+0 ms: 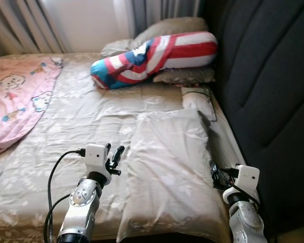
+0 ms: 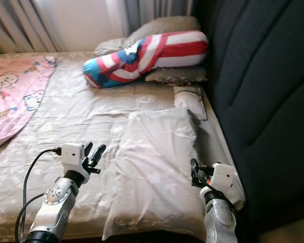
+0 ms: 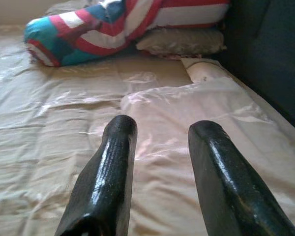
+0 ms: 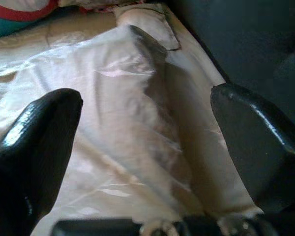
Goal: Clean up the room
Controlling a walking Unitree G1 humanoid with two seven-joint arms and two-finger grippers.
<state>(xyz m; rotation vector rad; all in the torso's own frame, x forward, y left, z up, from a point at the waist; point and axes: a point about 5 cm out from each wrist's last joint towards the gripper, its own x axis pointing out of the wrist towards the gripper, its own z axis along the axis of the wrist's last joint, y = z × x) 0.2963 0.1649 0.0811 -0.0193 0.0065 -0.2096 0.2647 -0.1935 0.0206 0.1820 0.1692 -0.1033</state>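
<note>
A large beige pillow (image 1: 167, 167) lies flat on the near right part of the bed (image 1: 86, 116). My left gripper (image 1: 115, 157) hovers open just off the pillow's left edge, its two black fingers (image 3: 118, 147) pointing toward the far end of the bed. My right gripper (image 1: 213, 172) is open wide at the pillow's right edge, beside the headboard, with nothing between its fingers (image 4: 44, 128). A red, white and blue bolster (image 1: 157, 55) rests at the far end, over two beige pillows (image 1: 185, 76). A small white pillow (image 1: 197, 98) lies beyond the large one.
A dark padded headboard (image 1: 273, 101) runs along the right side of the bed. A pink cartoon blanket (image 1: 15, 96) covers the bed's left part. Curtains (image 1: 20, 25) hang behind the far end. The beige sheet between blanket and pillow is wrinkled.
</note>
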